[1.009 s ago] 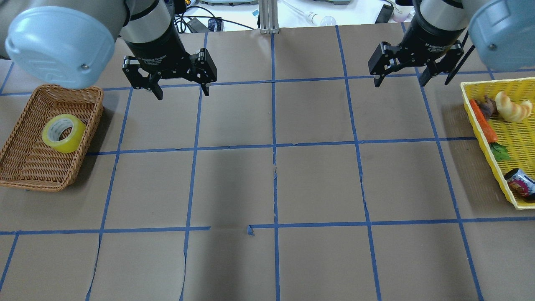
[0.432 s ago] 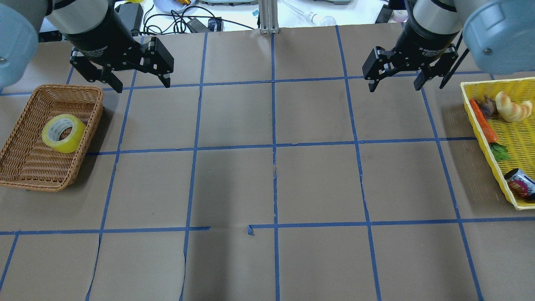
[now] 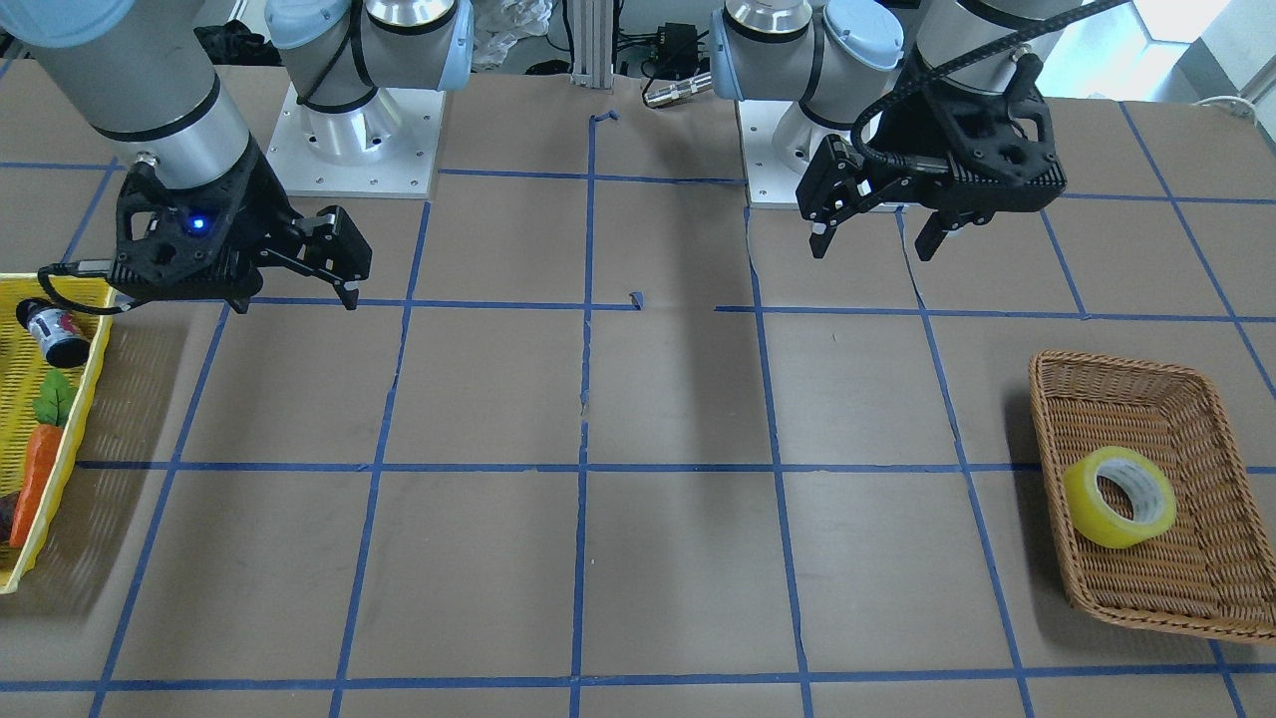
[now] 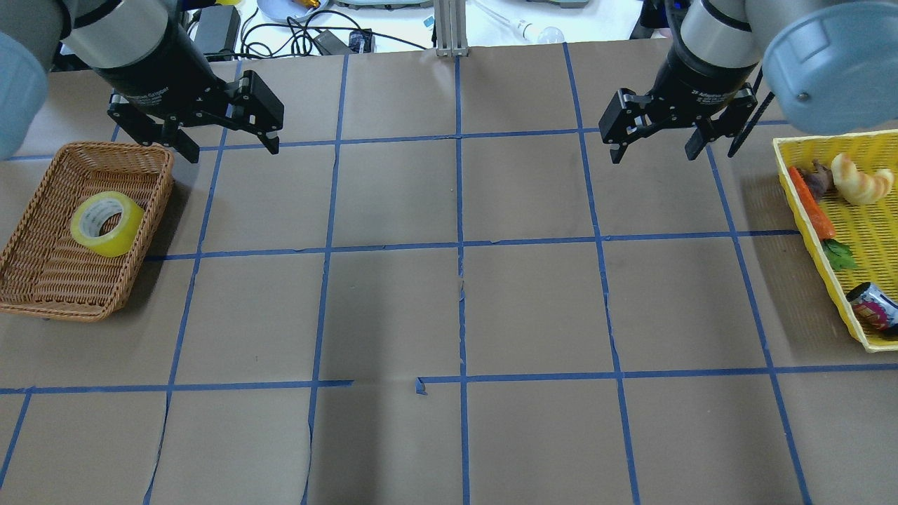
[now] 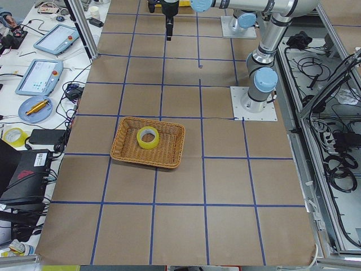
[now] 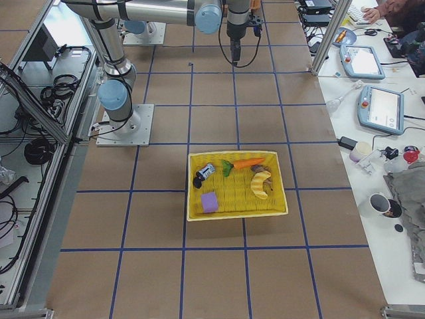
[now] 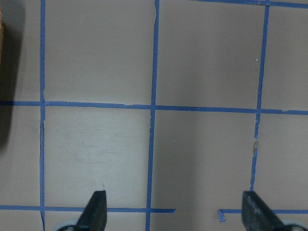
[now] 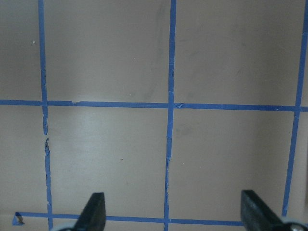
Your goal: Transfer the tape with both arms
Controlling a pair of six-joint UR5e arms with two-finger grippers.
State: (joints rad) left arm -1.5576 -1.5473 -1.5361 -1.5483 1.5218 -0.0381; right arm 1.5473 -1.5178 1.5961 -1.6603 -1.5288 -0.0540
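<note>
The tape (image 4: 105, 223), a yellow roll with a pale core, lies tilted in a brown wicker basket (image 4: 42, 280) at the table's left. It also shows in the front view (image 3: 1118, 497) and the exterior left view (image 5: 148, 137). My left gripper (image 4: 231, 149) is open and empty, up in the air just right of the basket's back corner. In the left wrist view (image 7: 174, 211) only bare paper lies below it. My right gripper (image 4: 652, 154) is open and empty over the back right of the table, with bare paper below it in the right wrist view (image 8: 173, 211).
A yellow plastic basket (image 4: 870, 231) at the right edge holds a carrot (image 4: 812, 203), a croissant (image 4: 859, 180) and a small can (image 4: 873, 307). Brown paper with blue tape grid lines (image 4: 459, 245) covers the table. Cables and devices lie beyond the far edge.
My left gripper has swung left, from over the table to near the wicker basket's back corner. My right gripper has shifted slightly left. Both stayed open. The tape has not moved.
</note>
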